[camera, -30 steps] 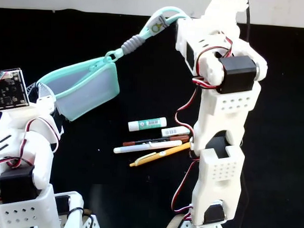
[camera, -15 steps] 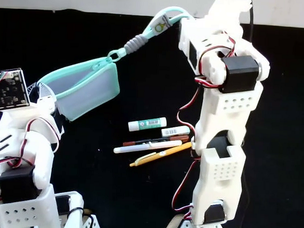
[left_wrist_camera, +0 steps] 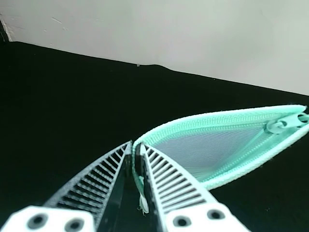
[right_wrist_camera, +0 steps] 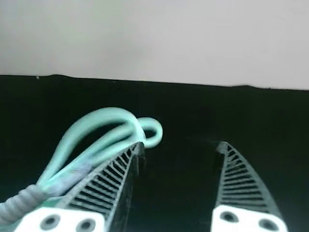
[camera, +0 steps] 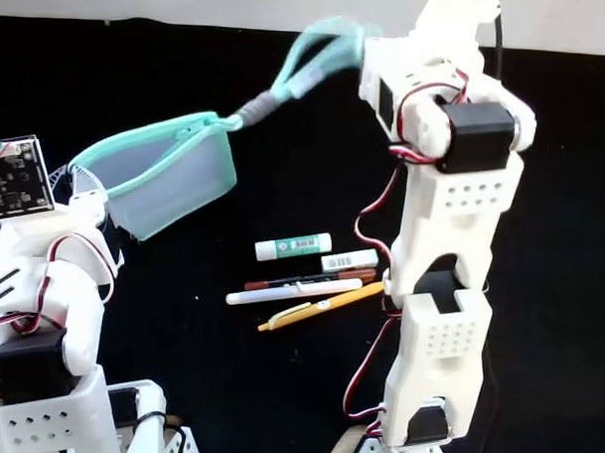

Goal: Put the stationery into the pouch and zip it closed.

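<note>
Pouch: open, aloft, left of pens
Left gripper: pinching pouch's left end
Right gripper: wide, strap beside it

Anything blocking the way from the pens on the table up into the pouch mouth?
Nothing visible. The pouch hangs open above the table, clamped at one end by the left pincer, and no object lies between it and the stationery. The right pincer is open, with the strap beside one finger.
</note>
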You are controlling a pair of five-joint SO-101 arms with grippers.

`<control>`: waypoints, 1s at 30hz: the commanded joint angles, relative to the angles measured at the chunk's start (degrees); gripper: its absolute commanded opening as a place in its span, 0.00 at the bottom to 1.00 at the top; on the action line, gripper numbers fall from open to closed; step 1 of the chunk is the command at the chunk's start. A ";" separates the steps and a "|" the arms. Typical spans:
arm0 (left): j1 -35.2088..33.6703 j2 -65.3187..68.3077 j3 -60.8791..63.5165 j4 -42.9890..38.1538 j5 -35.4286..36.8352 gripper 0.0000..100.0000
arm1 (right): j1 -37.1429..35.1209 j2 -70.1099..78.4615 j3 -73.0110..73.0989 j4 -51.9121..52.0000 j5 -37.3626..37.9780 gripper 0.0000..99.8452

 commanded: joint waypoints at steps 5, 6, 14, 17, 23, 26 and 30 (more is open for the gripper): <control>-0.92 -0.31 0.04 -1.05 -0.35 0.01 | 0.84 -3.30 4.97 0.75 2.99 0.24; -0.92 -0.31 0.04 -1.05 -0.35 0.01 | 0.84 -3.30 6.02 0.75 3.16 0.24; -0.92 -0.31 0.04 -1.05 -0.35 0.01 | 0.75 -3.38 16.40 0.84 16.09 0.24; -0.92 -0.31 0.04 -1.05 -0.35 0.01 | 0.84 -3.38 20.35 0.84 19.34 0.24; -0.92 -0.31 0.13 -1.05 -0.35 0.01 | 0.75 -3.38 30.11 0.92 26.64 0.22; -0.92 -0.31 0.13 -1.05 -0.35 0.01 | 0.75 -3.38 35.65 0.92 29.80 0.18; -0.92 -0.31 0.13 -1.05 -0.35 0.01 | 0.75 -3.47 41.10 0.92 34.73 0.18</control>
